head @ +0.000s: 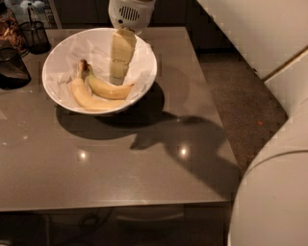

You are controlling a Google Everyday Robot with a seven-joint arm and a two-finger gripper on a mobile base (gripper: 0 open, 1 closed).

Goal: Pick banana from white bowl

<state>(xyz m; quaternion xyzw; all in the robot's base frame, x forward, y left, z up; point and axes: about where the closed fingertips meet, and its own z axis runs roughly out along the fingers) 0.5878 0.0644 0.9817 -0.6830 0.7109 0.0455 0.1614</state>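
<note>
The gripper (117,78) was located above the far part of the grey table (144,178). A paler banana (85,99) was noted just left of the jaws. A wire-mesh cup (36,36) and a dark container (12,69) were recorded farther left, and floor (236,96) to the right.

The claw (117,77) is pale cream-yellow, blocky and stepped in segments, and it hangs above the bowl (150,58). Above it sits a rounded white wrist housing (130,13) with a dark slotted vent grille. The arm (260,33) is a smooth white shell, its panels split by a thin seam, perhaps tan-edged. A broad, curved white cover (274,192) fills the lower right.
</note>
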